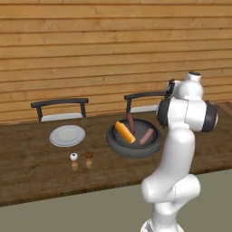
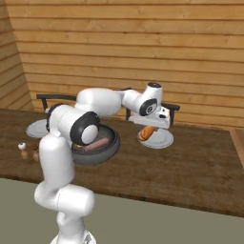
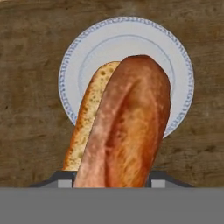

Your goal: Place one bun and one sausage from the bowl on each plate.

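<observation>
One bun point(image 3: 127, 127) is clamped in our gripper point(image 2: 148, 127), hanging above the right plate point(image 2: 164, 139), which is still empty. We judge the risk is rolling: released from this height, the bun may bounce and leave the plate. The bowl point(image 1: 118, 147) holds another bun point(image 1: 124, 132) and two sausages point(image 1: 147, 136)

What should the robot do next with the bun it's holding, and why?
Probably lower it a little and let go. The pincer holds a bun right above the plate, which is still empty, so setting it down would give that plate its bun.
</observation>
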